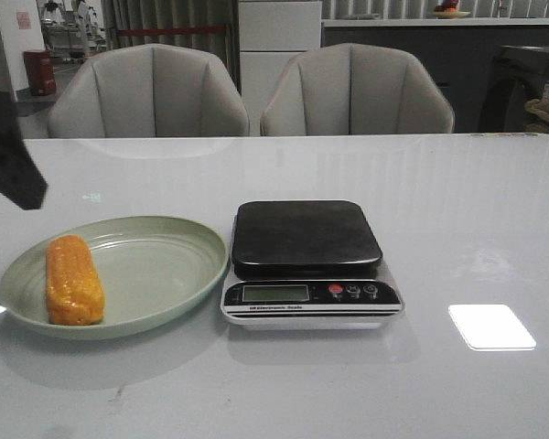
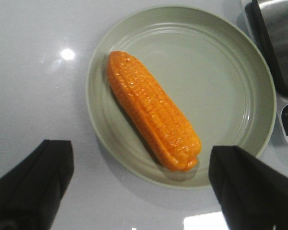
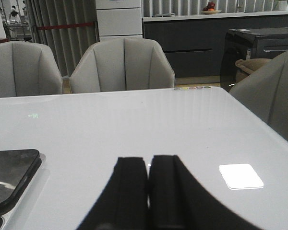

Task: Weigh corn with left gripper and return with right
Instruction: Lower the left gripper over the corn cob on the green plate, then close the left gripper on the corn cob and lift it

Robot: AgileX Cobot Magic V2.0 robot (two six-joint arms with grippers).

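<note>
The orange-yellow corn (image 1: 73,280) lies on the left side of a pale green plate (image 1: 156,274), left of the scale (image 1: 306,261). In the left wrist view the corn (image 2: 153,109) lies slantwise on the plate (image 2: 230,91), and my left gripper (image 2: 143,158) hovers above the plate's rim, wide open and empty, its fingers (image 2: 41,175) standing apart on either side. Only a black tip of that arm (image 1: 9,165) shows at the front view's left edge. My right gripper (image 3: 149,165) is partly open with nothing in it, over bare table to the right of the scale (image 3: 9,177).
The scale's dark platform (image 1: 306,233) carries nothing; its display and buttons face the front edge. Two grey chairs (image 1: 151,91) stand behind the table. A bright light patch (image 1: 491,326) lies on the tabletop at the right.
</note>
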